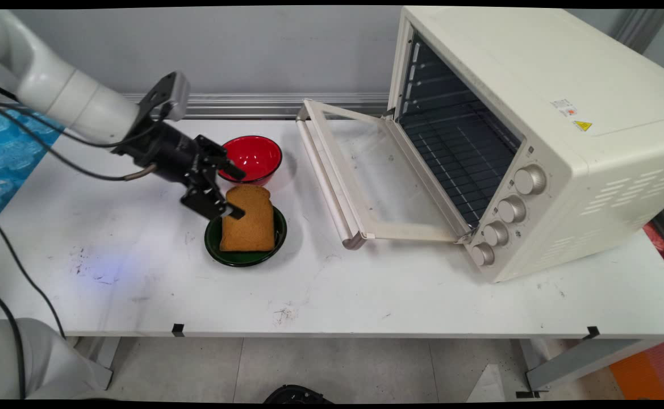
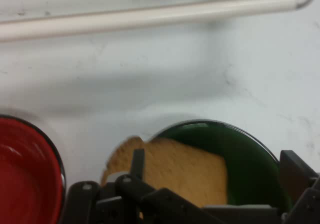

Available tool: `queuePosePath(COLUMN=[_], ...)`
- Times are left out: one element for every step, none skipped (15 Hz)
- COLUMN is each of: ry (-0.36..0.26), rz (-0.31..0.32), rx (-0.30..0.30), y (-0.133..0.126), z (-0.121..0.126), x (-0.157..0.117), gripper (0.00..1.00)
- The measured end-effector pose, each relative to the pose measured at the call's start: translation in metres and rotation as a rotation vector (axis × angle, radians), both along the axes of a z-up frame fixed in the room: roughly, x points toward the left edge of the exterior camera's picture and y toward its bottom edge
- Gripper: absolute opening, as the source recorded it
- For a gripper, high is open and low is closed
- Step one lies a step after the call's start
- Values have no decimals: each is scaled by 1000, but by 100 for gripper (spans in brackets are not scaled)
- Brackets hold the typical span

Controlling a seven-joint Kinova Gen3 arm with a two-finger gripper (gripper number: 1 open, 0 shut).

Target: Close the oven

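A brown slice of bread (image 1: pixel 249 224) lies tilted in a dark green bowl (image 1: pixel 245 258) near the middle of the table. My gripper (image 1: pixel 238 193) comes in low from the left and stands open at the slice's upper end, one finger on each side. In the hand view the bread (image 2: pixel 175 171) rests in the green bowl (image 2: pixel 250 159). The left finger (image 2: pixel 137 164) crosses in front of the slice, and the right finger (image 2: pixel 296 169) stands well clear of it over the bowl. A red bowl (image 1: pixel 255 156) sits just behind and appears as the red bowl (image 2: pixel 25 174) at the hand view's left.
A cream toaster oven (image 1: pixel 536 130) stands at the right with its glass door (image 1: pixel 366 176) folded down onto the table and wire racks inside. The door's handle bar (image 2: pixel 150 16) crosses the top of the hand view. Blue bubble wrap (image 1: pixel 8 153) lies at the far left.
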State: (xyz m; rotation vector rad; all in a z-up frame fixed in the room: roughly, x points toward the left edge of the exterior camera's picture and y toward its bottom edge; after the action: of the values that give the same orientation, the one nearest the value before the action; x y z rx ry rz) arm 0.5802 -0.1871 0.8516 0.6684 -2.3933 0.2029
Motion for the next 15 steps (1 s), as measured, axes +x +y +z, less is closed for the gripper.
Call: queuePosePath(ry=[3,4,8,12,15,17,20,22,24,25,26,27,29,30,31], rz=[11,17,28,37,44,51,56,60,61,64,67,71,75,77,79], rx=[-3,-4,-6,-8,-9,-10,-11,-11,-12,-13,-14,-14,-14,-13,-13], y=[-7,-11,-19,-26,-31,-38,-44,-49,-54,-59,-65,-70,-75,-80,-85], z=[-2,-3,-7,-10,-14,-19,-24,-30,-35,-42,-48,-54,-60,-66,-72], x=[-4,-6,-11,-15,-19,-23,-28,-32,-36,-40,-44,-48,-51,-55,-59], gripper=[100,100,100,100,100,0,0,0,0,0,0,0,0,0,0])
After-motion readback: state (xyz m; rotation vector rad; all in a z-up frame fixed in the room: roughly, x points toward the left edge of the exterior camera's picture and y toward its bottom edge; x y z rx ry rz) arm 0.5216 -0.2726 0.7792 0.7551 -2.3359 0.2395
